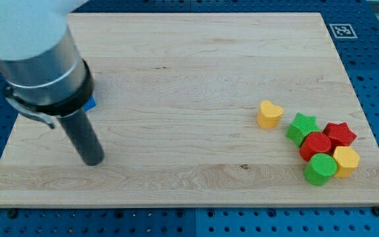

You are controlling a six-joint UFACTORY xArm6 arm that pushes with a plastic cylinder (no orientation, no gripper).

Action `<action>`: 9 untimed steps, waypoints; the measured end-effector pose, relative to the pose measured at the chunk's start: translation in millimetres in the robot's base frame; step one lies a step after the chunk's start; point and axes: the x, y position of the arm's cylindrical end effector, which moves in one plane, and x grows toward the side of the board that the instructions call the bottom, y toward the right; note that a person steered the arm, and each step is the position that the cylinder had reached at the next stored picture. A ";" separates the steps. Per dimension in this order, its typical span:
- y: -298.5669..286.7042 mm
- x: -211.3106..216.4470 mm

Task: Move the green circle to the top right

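The green circle (pixel 320 169) sits near the board's bottom right, in a tight cluster. It touches a red circle (pixel 316 145) above it and a yellow hexagon (pixel 346 160) to its right. A green star (pixel 301 127) and a red star (pixel 339 135) lie just above those. A yellow heart (pixel 269 114) stands a little apart to the cluster's upper left. My tip (pixel 93 160) rests on the board at the far left, well away from the cluster.
A blue block (pixel 91 103) peeks out behind the arm at the left, mostly hidden. The wooden board (pixel 189 59) lies on a blue pegboard. A fiducial tag (pixel 343 30) sits off the board's top right corner.
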 end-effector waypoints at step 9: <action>372.4 60.2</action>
